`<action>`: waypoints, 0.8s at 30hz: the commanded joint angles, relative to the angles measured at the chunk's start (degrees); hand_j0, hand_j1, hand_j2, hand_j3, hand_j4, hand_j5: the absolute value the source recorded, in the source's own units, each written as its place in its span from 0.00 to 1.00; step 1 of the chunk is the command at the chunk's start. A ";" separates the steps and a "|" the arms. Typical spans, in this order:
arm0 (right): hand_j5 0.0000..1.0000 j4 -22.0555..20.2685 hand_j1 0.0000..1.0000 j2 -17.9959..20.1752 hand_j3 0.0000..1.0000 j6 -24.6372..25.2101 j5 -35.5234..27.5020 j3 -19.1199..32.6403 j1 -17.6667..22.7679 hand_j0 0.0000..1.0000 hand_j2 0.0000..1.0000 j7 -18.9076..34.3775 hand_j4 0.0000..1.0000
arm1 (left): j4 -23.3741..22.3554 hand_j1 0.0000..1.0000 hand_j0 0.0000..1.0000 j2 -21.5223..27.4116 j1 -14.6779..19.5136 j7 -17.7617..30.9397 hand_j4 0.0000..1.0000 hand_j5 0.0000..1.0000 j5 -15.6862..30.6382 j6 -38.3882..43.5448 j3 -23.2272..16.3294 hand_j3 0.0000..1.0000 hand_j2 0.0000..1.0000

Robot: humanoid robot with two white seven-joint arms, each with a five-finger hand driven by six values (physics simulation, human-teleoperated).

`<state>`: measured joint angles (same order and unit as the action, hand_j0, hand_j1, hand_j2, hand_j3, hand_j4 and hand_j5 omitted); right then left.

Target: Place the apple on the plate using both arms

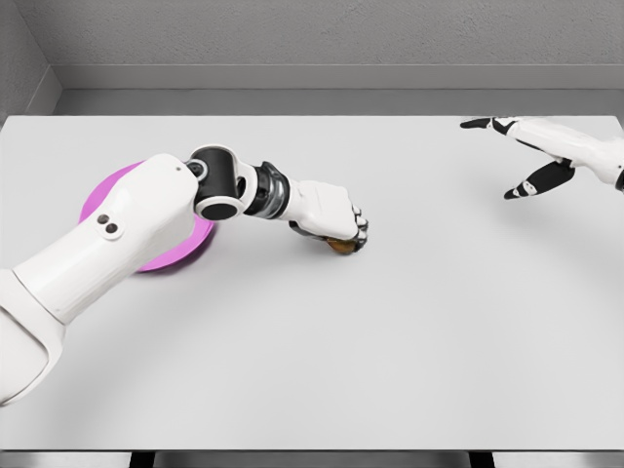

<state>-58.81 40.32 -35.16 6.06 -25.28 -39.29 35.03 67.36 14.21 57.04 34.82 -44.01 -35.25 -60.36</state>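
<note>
My left hand (pixel 336 222) lies near the middle of the white table (pixel 390 341), its fingers curled around a small brownish apple (pixel 342 245) that peeks out under the fingertips. Most of the apple is hidden by the hand. The pink plate (pixel 171 255) lies on the table's left side, largely covered by my left forearm, with its rim showing above and below the arm. My right hand (pixel 522 156) hovers at the far right of the table, fingers spread, holding nothing, well away from the apple.
A grey wall runs behind the table's far edge. The table's front edge crosses the bottom of the picture.
</note>
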 commanded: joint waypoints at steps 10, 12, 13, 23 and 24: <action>1.00 -0.25 1.00 -0.07 1.00 0.16 -0.44 0.06 -0.09 1.00 1.00 -0.03 1.00 | 9.54 0.44 0.44 26.21 3.08 0.18 0.44 0.44 20.10 0.25 8.68 0.44 0.44; 1.00 -0.25 1.00 0.02 1.00 0.16 -0.44 0.06 -0.44 1.00 1.00 -0.03 1.00 | 10.34 0.44 0.44 32.81 0.97 0.18 0.44 0.44 21.15 0.25 11.49 0.44 0.44; 1.00 -0.25 1.00 0.02 1.00 0.16 -0.44 0.06 -0.44 1.00 1.00 -0.03 1.00 | 10.25 0.45 0.45 35.18 -0.52 0.18 0.45 0.45 21.07 0.25 12.46 0.45 0.45; 1.00 -0.51 1.00 0.20 1.00 0.16 -0.44 0.06 -0.18 1.00 1.00 -0.03 1.00 | 6.29 0.86 0.86 36.68 -5.27 0.18 0.86 0.86 21.42 0.25 12.46 0.86 0.86; 1.00 -0.51 1.00 0.20 1.00 0.16 -0.44 0.06 -0.09 1.00 1.00 -0.03 1.00 | 6.29 0.88 0.88 36.59 -5.27 0.18 0.88 0.88 21.42 0.25 12.46 0.88 0.88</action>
<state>-59.27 40.41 -35.16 6.07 -25.27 -39.29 35.03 74.29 51.23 51.77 35.04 -23.08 -35.20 -48.03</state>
